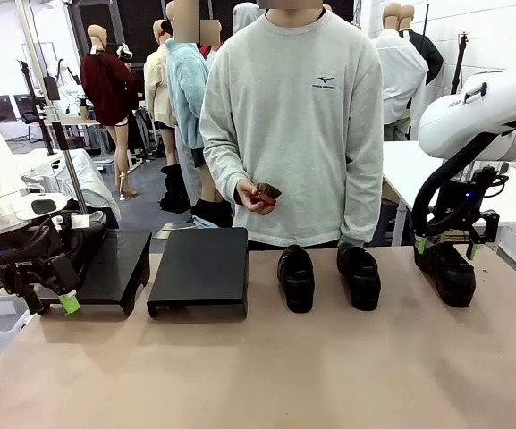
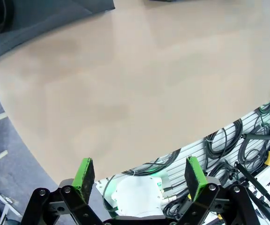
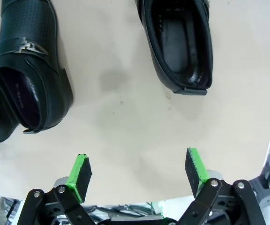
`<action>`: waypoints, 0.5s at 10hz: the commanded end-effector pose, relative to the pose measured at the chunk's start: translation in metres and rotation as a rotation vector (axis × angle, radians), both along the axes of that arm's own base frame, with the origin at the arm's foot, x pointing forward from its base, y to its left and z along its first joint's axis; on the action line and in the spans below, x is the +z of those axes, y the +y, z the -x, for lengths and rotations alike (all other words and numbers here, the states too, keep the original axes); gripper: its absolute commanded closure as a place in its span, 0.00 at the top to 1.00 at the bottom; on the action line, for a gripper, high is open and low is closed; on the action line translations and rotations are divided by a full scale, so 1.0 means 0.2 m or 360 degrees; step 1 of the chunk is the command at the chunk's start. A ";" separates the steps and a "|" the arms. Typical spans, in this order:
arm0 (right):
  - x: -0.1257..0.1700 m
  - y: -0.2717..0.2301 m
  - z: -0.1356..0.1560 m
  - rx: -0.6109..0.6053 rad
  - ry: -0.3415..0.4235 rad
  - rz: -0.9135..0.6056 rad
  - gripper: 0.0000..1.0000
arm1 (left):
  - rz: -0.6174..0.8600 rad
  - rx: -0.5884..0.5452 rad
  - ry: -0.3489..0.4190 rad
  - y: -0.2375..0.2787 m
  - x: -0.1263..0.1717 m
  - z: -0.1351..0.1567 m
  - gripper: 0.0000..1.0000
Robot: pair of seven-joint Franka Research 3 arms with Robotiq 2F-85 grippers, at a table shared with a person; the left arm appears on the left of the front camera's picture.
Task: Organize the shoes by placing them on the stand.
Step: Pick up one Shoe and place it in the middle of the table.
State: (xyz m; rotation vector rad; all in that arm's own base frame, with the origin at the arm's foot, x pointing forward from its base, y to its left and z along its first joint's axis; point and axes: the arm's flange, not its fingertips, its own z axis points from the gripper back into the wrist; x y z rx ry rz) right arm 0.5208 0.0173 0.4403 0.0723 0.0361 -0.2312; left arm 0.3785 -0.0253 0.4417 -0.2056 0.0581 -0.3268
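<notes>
Shoes, rightmost one partly hidden behind right gripper (jaws wide)

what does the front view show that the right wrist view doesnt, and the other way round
Front view adds: the person holding a small dark block, two black stands with a shoe on the left one, and the left gripper in front of the left one.
Right wrist view adds: a close look down into one shoe and the metal trim on another's strap.
Both share: black shoes on the tan table, and the right gripper, open and holding nothing.
</notes>
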 end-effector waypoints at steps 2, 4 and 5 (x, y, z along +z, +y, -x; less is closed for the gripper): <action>-0.07 0.00 -0.18 -0.0004 -0.0013 0.0067 1.00 | 0.0014 0.0008 -0.0029 0.00 -0.01 0.00 1.00; -0.16 -0.04 -0.31 0.0000 -0.0033 0.0043 1.00 | 0.0014 0.0008 -0.0029 0.00 -0.01 0.00 1.00; -0.19 -0.05 -0.37 -0.0002 -0.0036 0.0042 1.00 | 0.0014 0.0008 -0.0029 0.00 -0.01 0.00 1.00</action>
